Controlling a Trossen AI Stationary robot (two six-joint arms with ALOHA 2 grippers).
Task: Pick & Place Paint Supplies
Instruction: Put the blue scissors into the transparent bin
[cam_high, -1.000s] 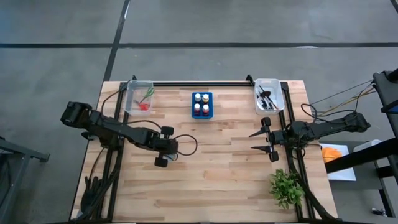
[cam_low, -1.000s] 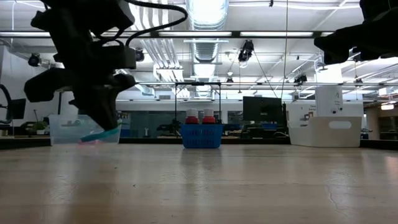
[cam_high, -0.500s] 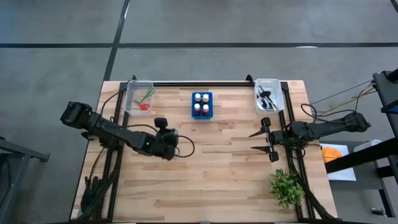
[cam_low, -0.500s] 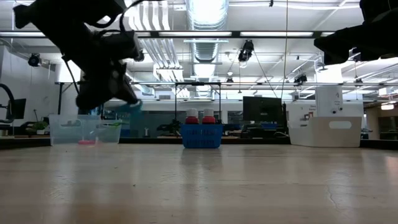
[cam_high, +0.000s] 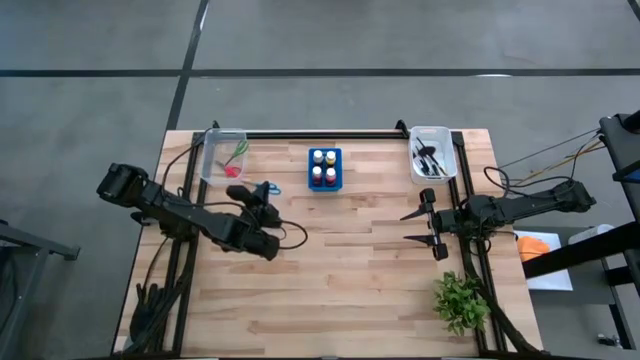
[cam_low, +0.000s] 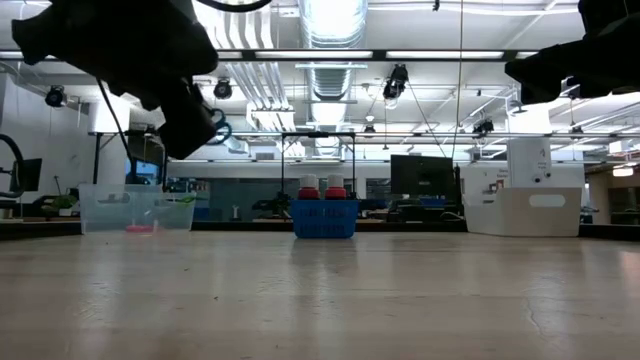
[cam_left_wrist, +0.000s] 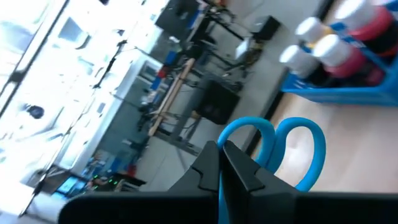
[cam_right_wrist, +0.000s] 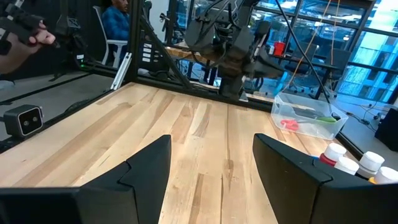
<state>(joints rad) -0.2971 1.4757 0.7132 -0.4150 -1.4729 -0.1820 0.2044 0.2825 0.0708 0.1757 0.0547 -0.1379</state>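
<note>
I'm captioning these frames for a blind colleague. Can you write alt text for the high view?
Seen from above, the left gripper is shut on blue-handled scissors over a wooden table, near a clear bin holding red and green scissors. The right gripper waits open at the right edge.

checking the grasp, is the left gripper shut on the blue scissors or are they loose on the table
Shut on them. In the left wrist view the left gripper pinches the blue scissors just below their handle loops; the low view shows them lifted clear of the table.
</note>
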